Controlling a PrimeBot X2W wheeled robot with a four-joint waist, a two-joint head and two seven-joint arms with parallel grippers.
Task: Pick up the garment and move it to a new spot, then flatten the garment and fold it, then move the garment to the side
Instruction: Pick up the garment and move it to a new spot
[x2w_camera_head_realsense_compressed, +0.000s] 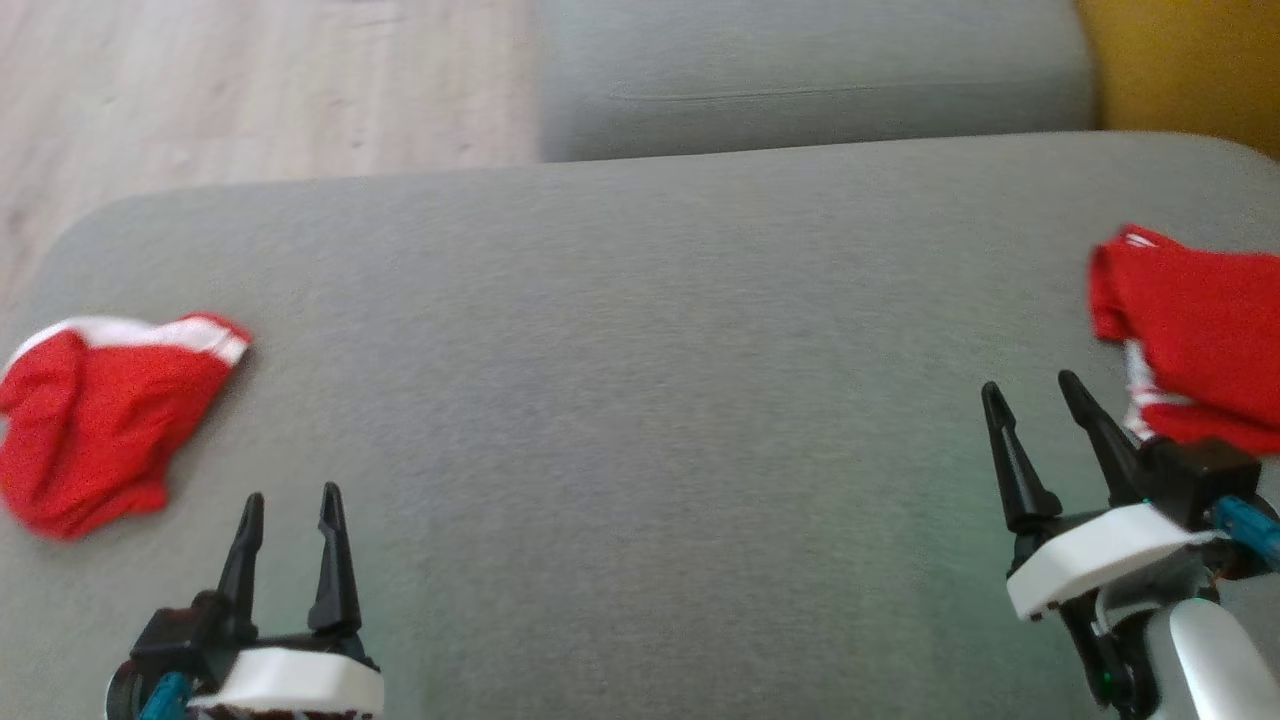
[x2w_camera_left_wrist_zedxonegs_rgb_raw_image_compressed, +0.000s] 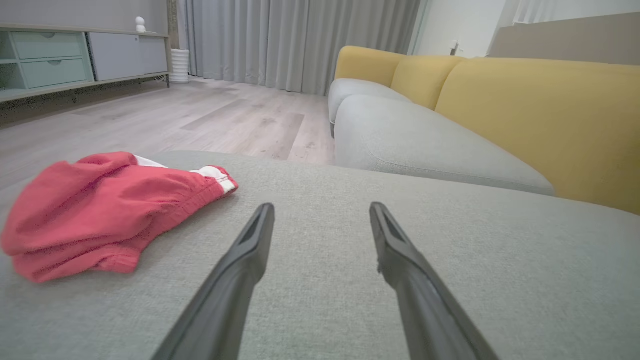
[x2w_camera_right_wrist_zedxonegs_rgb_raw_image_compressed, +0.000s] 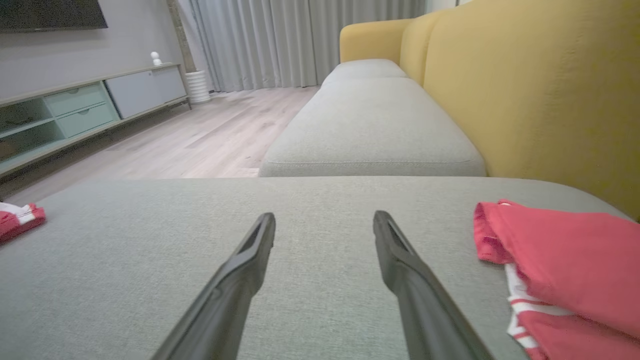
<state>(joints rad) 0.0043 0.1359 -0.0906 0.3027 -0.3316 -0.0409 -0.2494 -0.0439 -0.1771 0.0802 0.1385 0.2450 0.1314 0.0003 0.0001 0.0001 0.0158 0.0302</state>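
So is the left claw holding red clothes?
No, the left gripper is open, with the crumpled red cloth garment lying apart on the grey fabric cushion.

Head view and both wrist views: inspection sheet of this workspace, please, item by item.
Surface: grey fabric sofa seat cushion, bare between the grippers.
Job's things: crumpled red garment with white trim at left; red garment with white stripes at right; both lying loose, unheld.
Clutter: nothing seen.
Grippers: left gripper open, empty; right gripper open, empty, beside the striped garment.
Cables: short blue cable at the right wrist.
Surroundings: pale wood floor, yellow sofa backrest, grey curtains, low cabinet.
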